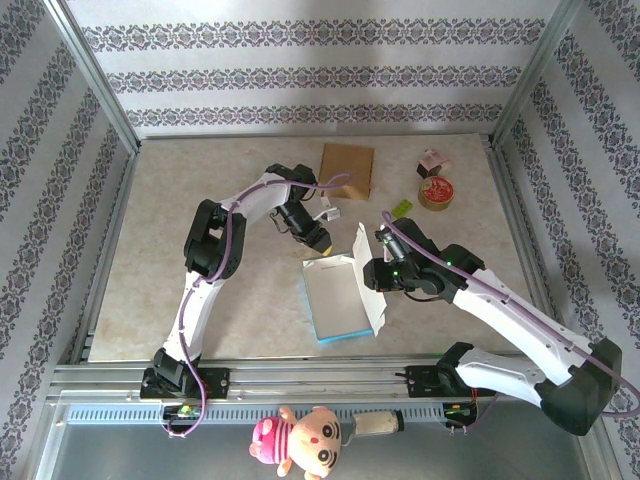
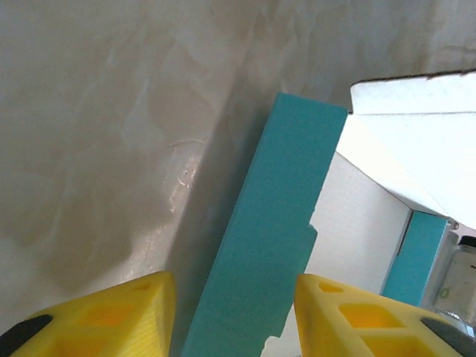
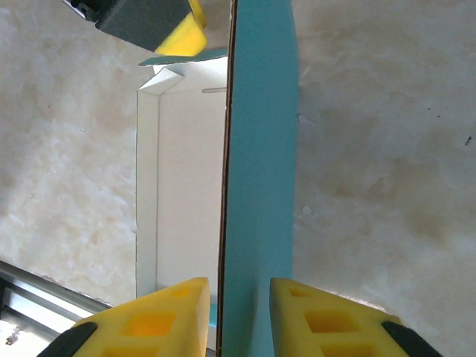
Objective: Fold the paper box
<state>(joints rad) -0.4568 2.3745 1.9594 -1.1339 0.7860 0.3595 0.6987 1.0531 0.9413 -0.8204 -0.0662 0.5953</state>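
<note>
- Well, the right pincer [image 3: 238, 291] straddles the upright right-hand wall of the box, its yellow fingers [image 3: 160, 316] close on either side. Whether they actually pinch the card I cannot tell.
- The left pincer [image 2: 234, 290] has its jaws apart. A teal wall [image 2: 260, 245] stands between them, with a gap showing on each side.
- The paper box [image 1: 335, 295], white inside and teal outside, lies open-topped in the middle of the table [image 1: 200, 210], towards the near edge. The left pincer is at its far end and the right pincer at its right side.
- At the far end a white flap [image 2: 401, 141] leans in over the inside of the box.
- Farther back lie a flat brown cardboard piece [image 1: 347, 170], a round red tin [image 1: 437, 192] and a small pink box [image 1: 432, 162].
- A plush doll [image 1: 300, 438] lies in front of the rail [image 1: 320, 378] by the arm bases.
</note>
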